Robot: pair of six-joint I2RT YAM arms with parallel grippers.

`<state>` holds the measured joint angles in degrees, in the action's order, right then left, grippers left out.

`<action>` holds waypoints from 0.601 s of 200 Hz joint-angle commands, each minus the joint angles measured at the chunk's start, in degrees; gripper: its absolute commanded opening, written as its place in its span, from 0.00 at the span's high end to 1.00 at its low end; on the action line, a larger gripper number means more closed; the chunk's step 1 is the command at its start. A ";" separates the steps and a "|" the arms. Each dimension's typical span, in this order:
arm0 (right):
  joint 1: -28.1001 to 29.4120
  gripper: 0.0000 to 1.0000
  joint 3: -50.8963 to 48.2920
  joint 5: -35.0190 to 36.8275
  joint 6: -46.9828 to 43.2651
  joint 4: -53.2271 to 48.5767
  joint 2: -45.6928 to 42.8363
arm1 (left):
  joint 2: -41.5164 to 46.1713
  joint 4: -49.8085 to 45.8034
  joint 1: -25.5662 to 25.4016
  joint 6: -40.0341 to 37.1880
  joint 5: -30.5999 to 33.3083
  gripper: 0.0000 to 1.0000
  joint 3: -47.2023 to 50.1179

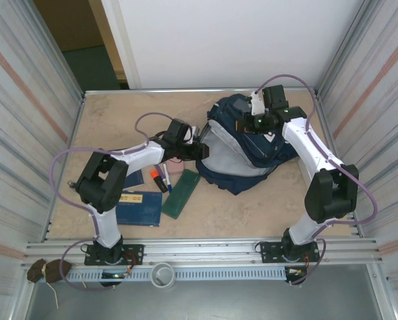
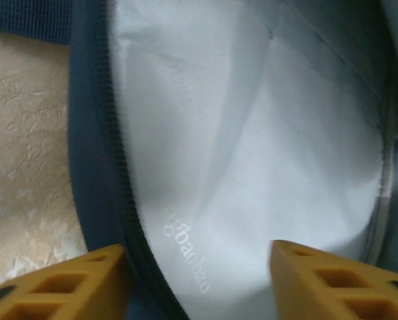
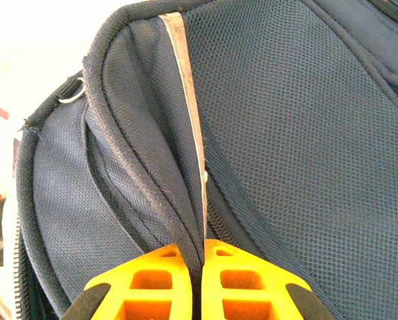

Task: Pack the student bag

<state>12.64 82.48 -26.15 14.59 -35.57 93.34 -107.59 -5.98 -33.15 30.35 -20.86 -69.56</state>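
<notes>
- Navy fabric student bag (image 1: 252, 150) lies on its side right of centre on the beige surface (image 1: 112, 113). Its mouth gapes toward the left, showing a pale grey lining (image 2: 252, 133).
- Right claw (image 3: 197, 267) is pinched tight on a fold of the bag's mesh fabric beside a thin light stripe (image 3: 185, 100), at the bag's far side.
- Left claw (image 2: 199, 273) is at the mouth, its fingers parted, one either side of the zip (image 2: 122, 200) edge, gripping nothing.
- Left of the bag lie an orange marker (image 1: 160, 179), a flat green case (image 1: 181, 193) and a dark blue notebook (image 1: 139, 208).
</notes>
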 commanded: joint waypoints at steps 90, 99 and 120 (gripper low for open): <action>-3.86 0.99 10.48 3.65 -3.95 -6.37 7.74 | 7.03 0.61 4.76 -2.88 -16.94 1.00 4.15; -3.86 0.98 11.60 3.10 -4.04 -5.92 9.43 | 8.63 -0.15 4.76 -3.73 -15.84 1.00 5.53; -3.56 0.91 14.10 2.23 -4.39 -5.30 13.54 | 10.13 -1.54 4.82 -5.17 -13.28 0.98 7.46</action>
<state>9.54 92.99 -26.98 11.29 -43.51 101.73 -101.80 -4.32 -28.23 27.99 -32.93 -64.34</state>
